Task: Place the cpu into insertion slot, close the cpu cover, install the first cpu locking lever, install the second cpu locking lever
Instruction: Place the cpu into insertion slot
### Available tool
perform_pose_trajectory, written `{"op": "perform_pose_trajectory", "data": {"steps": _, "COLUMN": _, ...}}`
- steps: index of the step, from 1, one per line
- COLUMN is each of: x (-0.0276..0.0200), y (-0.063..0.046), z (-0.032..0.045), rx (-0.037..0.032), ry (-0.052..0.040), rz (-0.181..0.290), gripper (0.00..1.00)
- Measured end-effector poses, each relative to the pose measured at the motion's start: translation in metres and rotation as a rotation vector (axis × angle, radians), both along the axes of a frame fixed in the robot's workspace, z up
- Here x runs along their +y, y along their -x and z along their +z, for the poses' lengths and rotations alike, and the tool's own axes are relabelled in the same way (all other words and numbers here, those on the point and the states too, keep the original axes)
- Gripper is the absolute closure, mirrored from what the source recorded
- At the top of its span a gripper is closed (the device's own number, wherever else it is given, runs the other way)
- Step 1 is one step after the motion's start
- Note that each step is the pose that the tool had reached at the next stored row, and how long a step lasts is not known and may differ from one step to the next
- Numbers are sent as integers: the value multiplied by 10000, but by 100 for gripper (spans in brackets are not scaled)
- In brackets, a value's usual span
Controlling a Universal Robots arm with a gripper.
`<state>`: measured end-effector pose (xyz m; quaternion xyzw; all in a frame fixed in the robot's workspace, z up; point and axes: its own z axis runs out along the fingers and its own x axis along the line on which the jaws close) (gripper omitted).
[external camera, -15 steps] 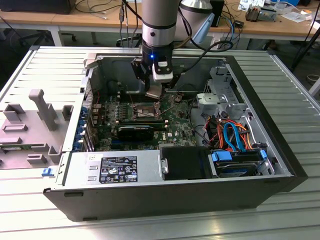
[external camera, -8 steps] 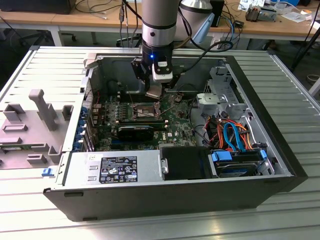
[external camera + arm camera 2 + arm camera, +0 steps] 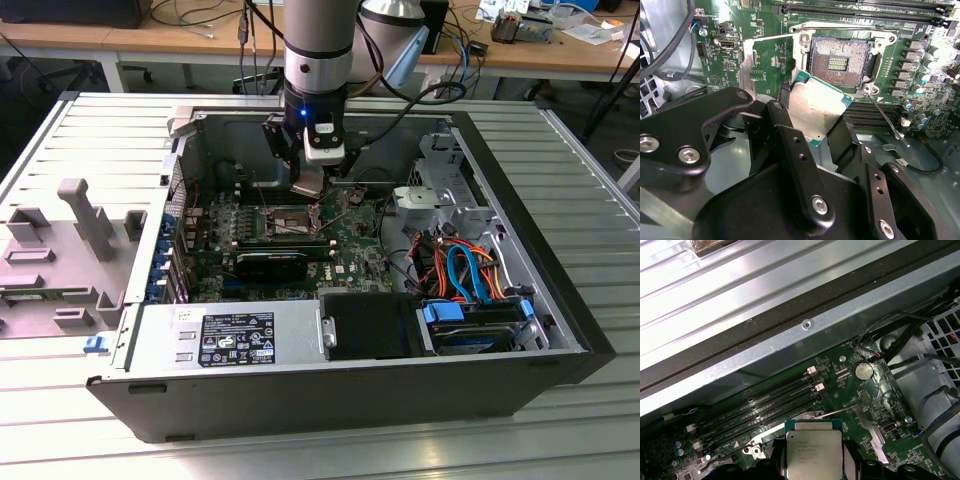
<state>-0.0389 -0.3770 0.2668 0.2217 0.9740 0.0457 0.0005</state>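
Gripper (image 3: 809, 120), black, clamps the flat silver-grey square cpu (image 3: 815, 102) near the open, dark-centred, silvery-rimmed insertion slot (image 3: 840, 62).

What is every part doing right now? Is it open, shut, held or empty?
Small flat square silver-grey cpu: held, not in the slot.
Black gripper: shut on the cpu.
Square dark-centred insertion slot: open, empty.
Thin silvery metal cpu cover: swung open.
Thin metal locking lever: released, sticking out.
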Motion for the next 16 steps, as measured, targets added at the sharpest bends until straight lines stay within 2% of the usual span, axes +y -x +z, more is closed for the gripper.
{"op": "perform_pose_trajectory", "data": {"steps": 16, "x": 0, "y": 0, "z": -1, "rx": 1, "ry": 0, "rz": -221, "gripper": 46}}
